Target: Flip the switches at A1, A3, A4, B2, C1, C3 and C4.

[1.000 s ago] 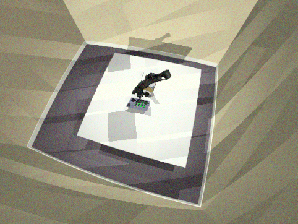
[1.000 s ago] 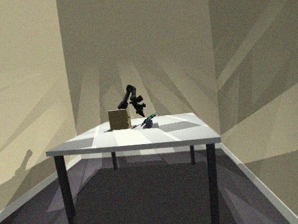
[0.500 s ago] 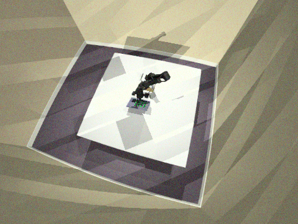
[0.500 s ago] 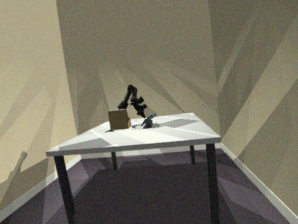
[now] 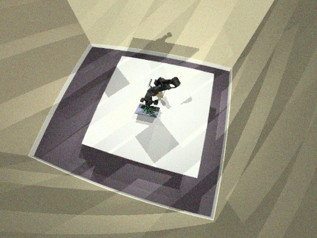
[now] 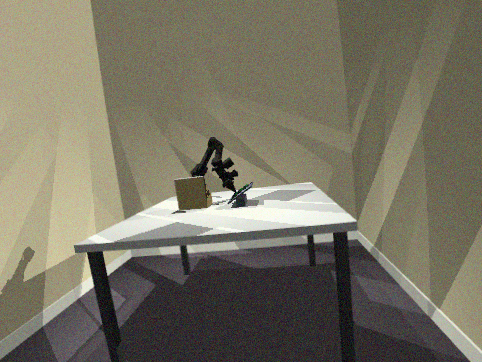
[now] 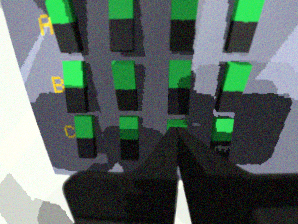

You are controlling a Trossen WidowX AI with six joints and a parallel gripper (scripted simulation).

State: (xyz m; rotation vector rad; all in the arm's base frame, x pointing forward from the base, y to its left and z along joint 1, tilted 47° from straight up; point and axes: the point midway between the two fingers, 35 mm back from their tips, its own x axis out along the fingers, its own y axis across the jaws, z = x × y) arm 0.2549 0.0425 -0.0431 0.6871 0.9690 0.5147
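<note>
In the wrist view the panel (image 7: 155,85) fills the frame ahead of the gripper (image 7: 176,135), its yellow row letters A, B and C reading down the left edge. Twelve rocker switches show, in three rows of four, each an upright bar whose long axis runs away from the gripper, green on the far half and dark on the near half.

Left of the fingertips, the first switch of row C (image 7: 85,135) is a full-length bar. Next to it the second switch of row C (image 7: 129,136) shows a shorter green face. Directly at the fingertips, the third switch of row C (image 7: 176,123) shows only a sliver of green above the finger tips; whether they touch it cannot be told. Just right of them, the fourth switch of row C (image 7: 223,131) stands with a short, bright green face.

The two dark fingers are pressed together into one wedge, with nothing between them.

From the exterior view the arm (image 6: 212,160) rises from behind a tan box (image 6: 192,192), bends at the elbow and slants down onto the tilted panel on the table (image 6: 280,215).
</note>
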